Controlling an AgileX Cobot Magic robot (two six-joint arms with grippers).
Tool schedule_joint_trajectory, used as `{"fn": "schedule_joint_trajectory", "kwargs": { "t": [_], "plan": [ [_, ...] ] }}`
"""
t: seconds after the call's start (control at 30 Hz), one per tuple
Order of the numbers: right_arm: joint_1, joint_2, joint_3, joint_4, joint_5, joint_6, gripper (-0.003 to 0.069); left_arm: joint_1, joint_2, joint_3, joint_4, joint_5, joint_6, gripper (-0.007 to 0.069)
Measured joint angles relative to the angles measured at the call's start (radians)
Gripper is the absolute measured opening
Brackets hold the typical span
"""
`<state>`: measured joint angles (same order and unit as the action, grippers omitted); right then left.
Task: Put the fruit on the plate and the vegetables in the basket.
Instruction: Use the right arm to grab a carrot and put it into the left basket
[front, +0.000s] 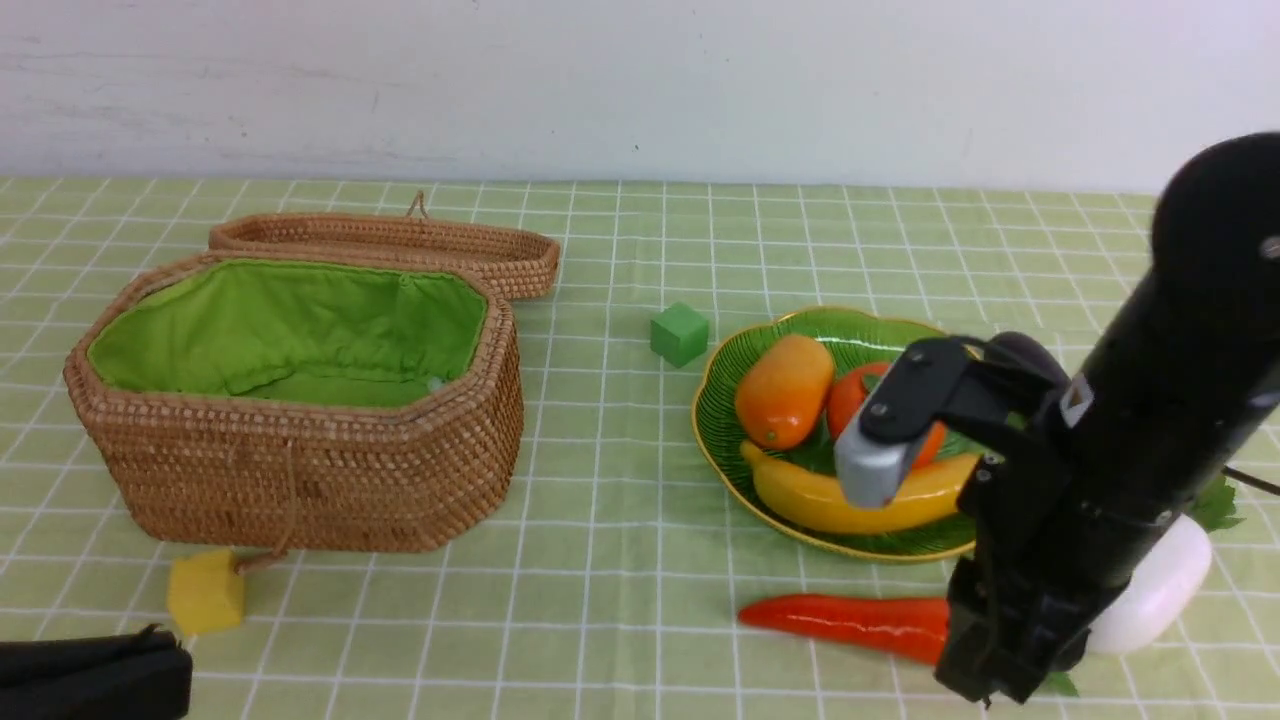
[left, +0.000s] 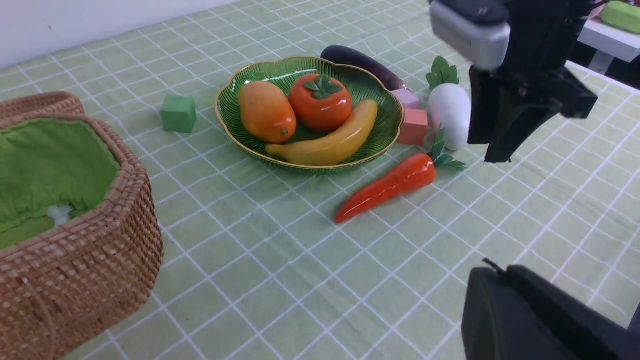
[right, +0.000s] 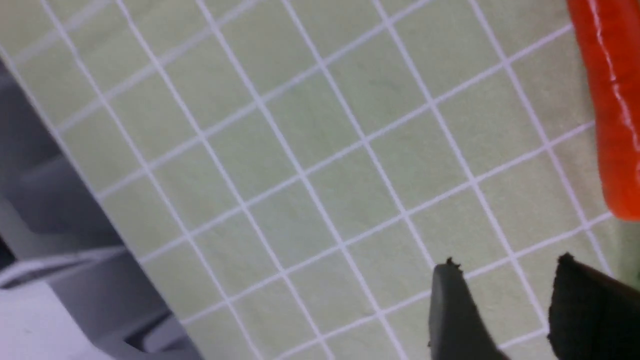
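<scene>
1. Right fingers (right: 450, 310) spread, nothing between them, low right of the front view over bare tabletop (right: 300, 150).
2. Left fingers (left: 525, 310) pressed together, bottom-left corner.
3. Carrot (front: 850, 620) lies flat just beside the right fingers, with the white radish (front: 1160, 590) behind the arm.
4. Eggplant (left: 360, 62) lies against the plate's far rim.
5. Plate (front: 860, 335), centre-right, carries mango (front: 785, 390), persimmon (front: 850, 395) and banana (front: 810, 495).
6. Basket (front: 300, 470) at left, lid (front: 400, 245) thrown back.

Green ribbed plate (front: 850, 335) with gold rim; yellow banana (front: 800, 495), orange mango (front: 785, 390), red persimmon (front: 850, 400); brown wicker basket (front: 300, 480) lined bright green; tablecloth (front: 620, 500) pale green, white-gridded.
</scene>
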<state>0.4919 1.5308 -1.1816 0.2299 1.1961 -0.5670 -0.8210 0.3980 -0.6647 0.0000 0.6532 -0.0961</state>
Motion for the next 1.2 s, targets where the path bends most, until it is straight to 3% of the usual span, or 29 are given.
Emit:
{"fn": "schedule_joint_trajectory", "kwargs": {
  "t": [0.17,0.3,1.2],
  "plan": [
    [0.021,0.091,0.0,-0.101,-0.11,-0.067,0.0443,0.0,0.0,0.004,0.014,0.0,0.0,-0.0013],
    [0.021,0.137,0.0,-0.12,-0.194,-0.125,0.0494,0.0,0.0,0.004,0.023,0.0,0.0,-0.0013],
    [0.021,0.3,0.0,-0.23,-0.331,-0.18,0.0505,0.0,0.0,0.004,0.029,0.018,0.0,-0.0013]
  ]
}}
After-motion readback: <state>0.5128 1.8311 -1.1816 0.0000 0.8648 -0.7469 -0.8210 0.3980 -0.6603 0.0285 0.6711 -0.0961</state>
